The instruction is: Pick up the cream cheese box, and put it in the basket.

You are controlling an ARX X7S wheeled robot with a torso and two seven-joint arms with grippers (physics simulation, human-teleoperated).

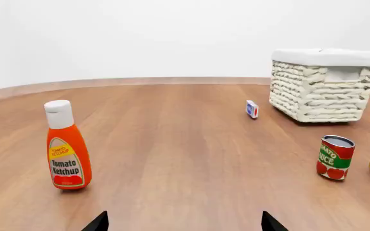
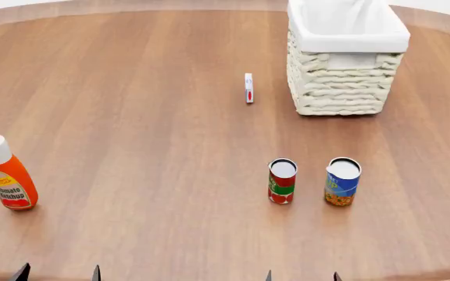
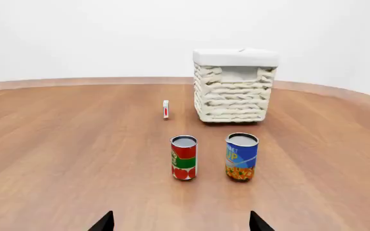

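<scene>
The cream cheese box (image 2: 248, 88) is a thin white carton with blue and red marks, standing on edge just left of the basket (image 2: 342, 88); it also shows in the left wrist view as the cream cheese box (image 1: 252, 109) and in the right wrist view as the cream cheese box (image 3: 165, 109). The woven cream basket (image 1: 317, 91) (image 3: 233, 91) has a white lining over its rim. My left gripper (image 2: 58, 273) and right gripper (image 2: 302, 276) sit at the table's near edge, both open and empty, far from the box. Only their dark fingertips (image 1: 98, 222) (image 3: 105, 222) show.
A red-green can (image 2: 282, 181) and a blue-yellow can (image 2: 342, 181) stand side by side between my right gripper and the basket. A tomato ketchup bottle (image 2: 7, 175) stands at the left. The round wooden table (image 2: 147, 117) curves away at the far side.
</scene>
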